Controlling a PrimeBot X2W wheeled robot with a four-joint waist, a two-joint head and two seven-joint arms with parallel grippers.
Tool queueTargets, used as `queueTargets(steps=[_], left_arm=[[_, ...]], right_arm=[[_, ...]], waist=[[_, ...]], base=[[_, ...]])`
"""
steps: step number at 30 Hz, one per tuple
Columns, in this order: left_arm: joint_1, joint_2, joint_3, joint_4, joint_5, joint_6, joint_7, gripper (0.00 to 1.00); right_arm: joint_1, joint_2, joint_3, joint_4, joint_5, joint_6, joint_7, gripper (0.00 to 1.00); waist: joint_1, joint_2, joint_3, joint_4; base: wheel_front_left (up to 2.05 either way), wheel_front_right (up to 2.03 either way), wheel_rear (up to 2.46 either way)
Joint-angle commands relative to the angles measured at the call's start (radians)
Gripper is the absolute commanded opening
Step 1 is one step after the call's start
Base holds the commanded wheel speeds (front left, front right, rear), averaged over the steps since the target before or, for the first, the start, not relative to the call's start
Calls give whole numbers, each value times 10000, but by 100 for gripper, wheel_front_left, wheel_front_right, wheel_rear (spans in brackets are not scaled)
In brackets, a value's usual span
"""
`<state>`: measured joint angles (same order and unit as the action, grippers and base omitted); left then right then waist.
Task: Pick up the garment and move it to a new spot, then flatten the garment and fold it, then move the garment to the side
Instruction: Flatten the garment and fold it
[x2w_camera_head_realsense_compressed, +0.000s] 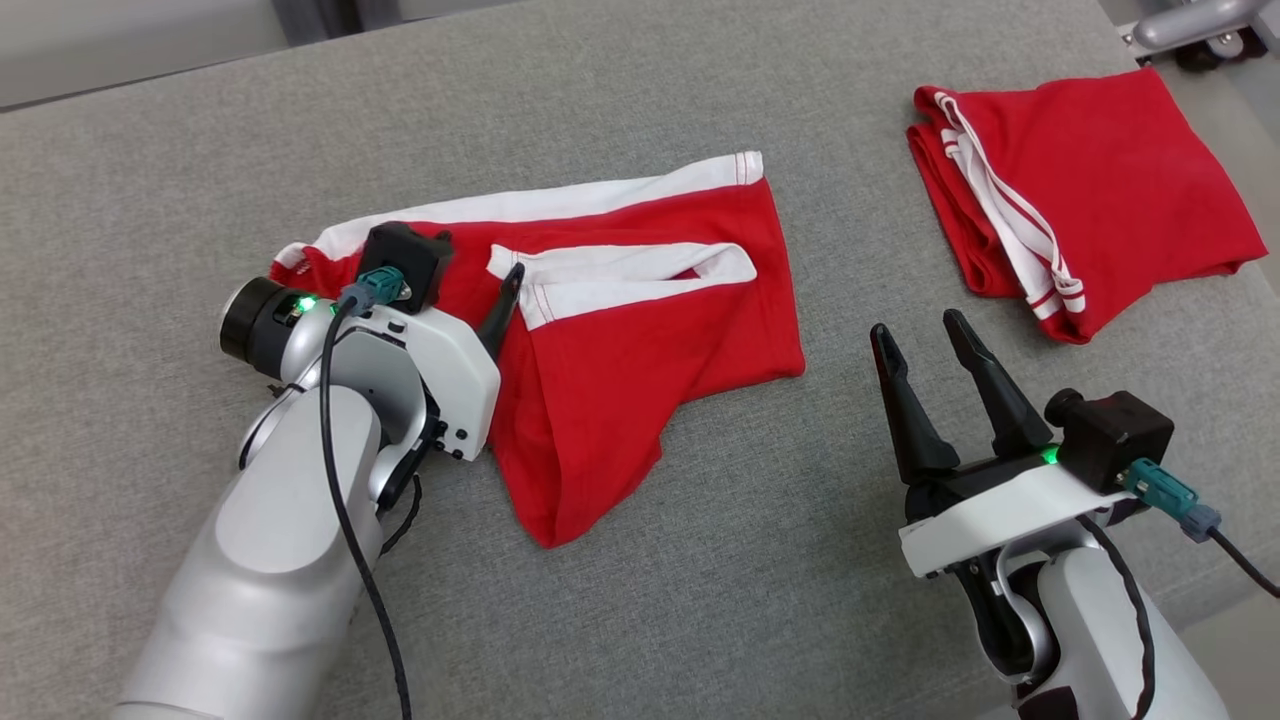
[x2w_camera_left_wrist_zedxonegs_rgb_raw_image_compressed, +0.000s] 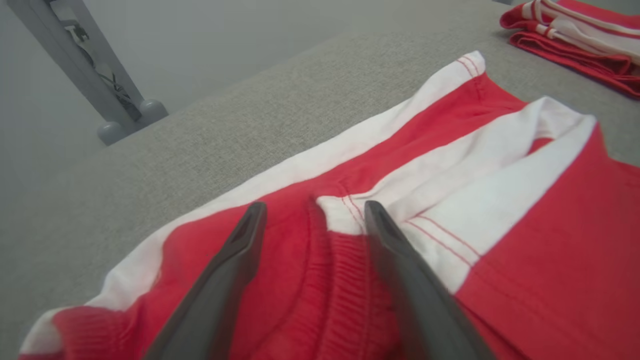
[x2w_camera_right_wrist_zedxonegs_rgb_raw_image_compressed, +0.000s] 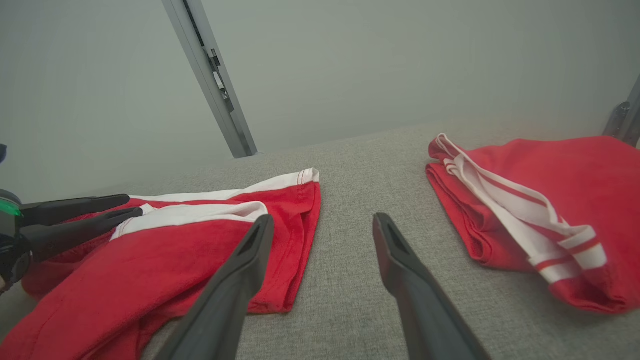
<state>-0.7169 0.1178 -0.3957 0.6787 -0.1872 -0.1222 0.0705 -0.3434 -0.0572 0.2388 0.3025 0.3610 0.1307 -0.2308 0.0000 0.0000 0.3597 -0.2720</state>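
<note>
Garment (x2w_camera_head_realsense_compressed: 640, 330), red with white bands, lies rumpled on our grey table (x2w_camera_head_realsense_compressed: 200, 170), left of the folded red pile (x2w_camera_head_realsense_compressed: 1110, 190). Our left gripper (x2w_camera_left_wrist_zedxonegs_rgb_raw_image_compressed: 315, 207) sits at its elastic waistband, spread wide and gripping nothing. Our right gripper (x2w_camera_head_realsense_compressed: 917, 325), between garment and pile, gapes empty.

Silver-white arms (x2w_camera_head_realsense_compressed: 270, 540), long dark fingers (x2w_camera_head_realsense_compressed: 903, 400), black wrist cameras (x2w_camera_head_realsense_compressed: 1115, 435) (teal plugs (x2w_camera_head_realsense_compressed: 1160, 490), black cables (x2w_camera_head_realsense_compressed: 345, 520)), perhaps green status lights (x2w_camera_head_realsense_compressed: 1048, 456).

Grey woven tabletop (x2w_camera_head_realsense_compressed: 640, 90) — pale wall (x2w_camera_right_wrist_zedxonegs_rgb_raw_image_compressed: 400, 60) behind, slanted grey post (x2w_camera_right_wrist_zedxonegs_rgb_raw_image_compressed: 212, 75), perhaps frame leg.
</note>
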Motion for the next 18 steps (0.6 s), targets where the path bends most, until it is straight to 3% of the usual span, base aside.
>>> queueTargets(steps=[1, 12, 13, 14, 15, 18], left_arm=[[-241, 100, -115, 109, -91, -61, 66, 100], [-709, 274, -709, 656, -449, -73, 98, 100], [-731, 260, -795, 665, -495, -75, 86, 71], [-739, 247, -899, 671, -563, -77, 92, 28], [-731, 242, -1028, 661, -654, -78, 86, 0], [-738, 304, -1371, 614, -927, -80, 61, 0]], right_arm=[[-160, 9, 28, 52, -49, 1, -105, 100], [-215, 36, 107, 375, 13, 1, -268, 100], [-228, 36, 106, 406, 20, 1, -276, 100], [-239, 36, 108, 436, 21, 1, -284, 100], [-253, 37, 111, 466, 23, 1, -283, 100], [-295, 40, 123, 530, 20, 1, -289, 100]], waist=[[0, 0, 69, -69], [0, 0, 105, -106], [0, 0, 99, -96], [0, 0, 93, -83], [0, 0, 89, -70], [0, 0, 92, -23]], base=[[0, 0, 0], [0, 0, 0], [0, 0, 0], [0, 0, 0], [0, 0, 0], [0, 0, 0]])
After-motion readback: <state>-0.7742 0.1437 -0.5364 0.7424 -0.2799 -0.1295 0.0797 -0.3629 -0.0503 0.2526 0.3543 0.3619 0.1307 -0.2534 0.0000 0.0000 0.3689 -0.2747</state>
